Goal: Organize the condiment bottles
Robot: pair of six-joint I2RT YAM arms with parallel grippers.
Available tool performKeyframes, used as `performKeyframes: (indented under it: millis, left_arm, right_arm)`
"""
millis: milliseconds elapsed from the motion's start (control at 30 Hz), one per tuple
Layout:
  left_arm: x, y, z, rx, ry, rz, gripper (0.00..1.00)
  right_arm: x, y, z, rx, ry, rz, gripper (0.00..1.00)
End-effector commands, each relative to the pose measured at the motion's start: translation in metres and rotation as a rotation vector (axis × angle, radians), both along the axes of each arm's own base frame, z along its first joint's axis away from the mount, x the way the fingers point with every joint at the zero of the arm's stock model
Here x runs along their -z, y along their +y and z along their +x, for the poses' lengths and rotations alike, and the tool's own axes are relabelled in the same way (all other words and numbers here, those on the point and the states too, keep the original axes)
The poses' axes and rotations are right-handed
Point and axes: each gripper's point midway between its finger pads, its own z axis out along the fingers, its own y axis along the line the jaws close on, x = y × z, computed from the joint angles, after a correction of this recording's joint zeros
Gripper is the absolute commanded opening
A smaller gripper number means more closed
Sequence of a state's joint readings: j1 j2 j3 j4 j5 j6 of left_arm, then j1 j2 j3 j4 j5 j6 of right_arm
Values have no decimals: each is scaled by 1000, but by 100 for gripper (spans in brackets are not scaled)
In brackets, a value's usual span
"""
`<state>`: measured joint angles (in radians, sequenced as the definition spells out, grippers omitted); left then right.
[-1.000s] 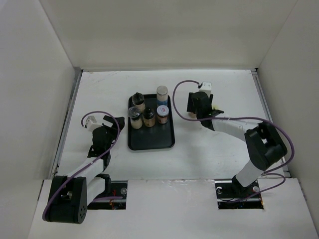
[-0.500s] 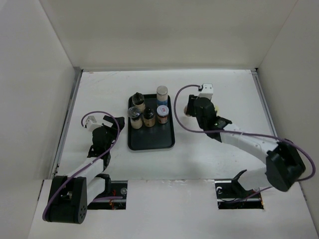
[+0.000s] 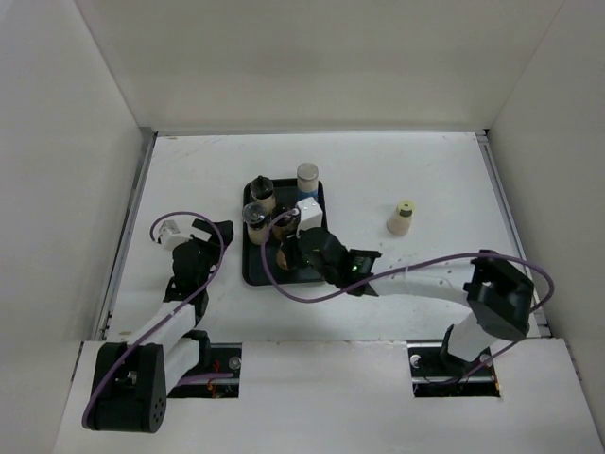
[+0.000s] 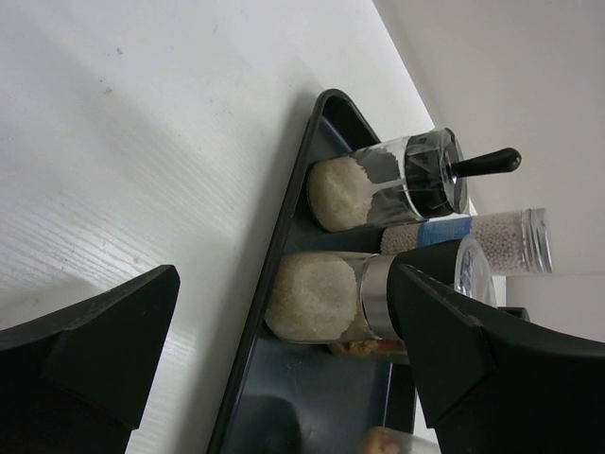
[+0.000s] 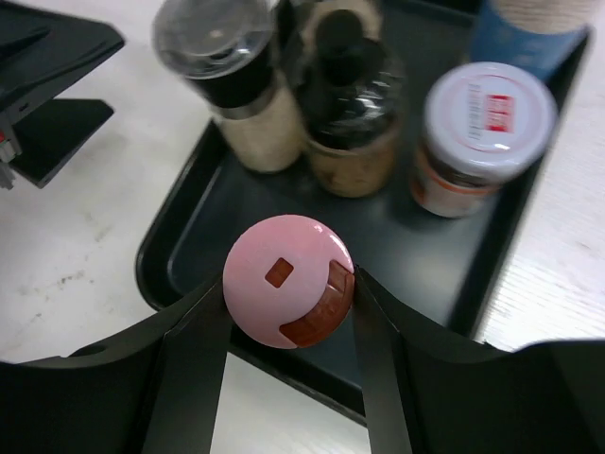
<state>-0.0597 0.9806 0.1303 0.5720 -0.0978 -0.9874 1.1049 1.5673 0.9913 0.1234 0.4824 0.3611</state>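
Pink-capped bottle held in right gripper, shifted from frame right to above bare lower end of black tray, left gripper wide

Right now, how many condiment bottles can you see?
7: five bottles in the tray, pink-capped bottle in the right gripper over it, yellow-capped bottle on the table.

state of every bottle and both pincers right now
right pincer: shut on the pink-capped bottle
pink-capped bottle: upright, gripped over the tray
left pincer: open, empty, beside the tray
yellow-capped bottle: standing on the table, outside the tray
white-lidded jar: upright in the tray
clear-topped grinder: upright in the tray
black-topped bottle: upright in the tray
blue-banded bottle: upright in the tray
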Motion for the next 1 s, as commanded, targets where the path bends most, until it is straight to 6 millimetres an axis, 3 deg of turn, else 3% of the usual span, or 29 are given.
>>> performKeyframes:
  millis: [0,200,367,533,667,733,800,867,967]
  left_arm:
    - [-12,6,3,-19,-40,7,100]
    - [-13,5,2,-19,-42,11,100]
    - [-15,3,3,-10,-48,9,100]
    - [-16,3,3,-7,-52,5,100]
    - [-15,6,2,-21,-49,11,100]
    - [-14,4,2,-11,-45,5,100]
    - [-16,4,2,-12,-51,7,100]
    - [-15,5,2,-19,-49,11,100]
    - [-12,3,2,-12,-39,5,100]
  right_arm:
    - [-40,44,7,-53,-69,118,41]
    - [0,72,12,-73,-43,55,43]
    - [16,79,17,-66,-38,29,55]
    - [0,73,14,-78,-55,46,83]
    - [-33,50,7,-73,-89,100,88]
    - [-50,22,15,-25,-115,134,87]
    - [-62,-21,33,74,-144,176,82]
    - [-71,-77,52,231,-186,212,78]
    - [-69,-176,78,538,-226,201,71]
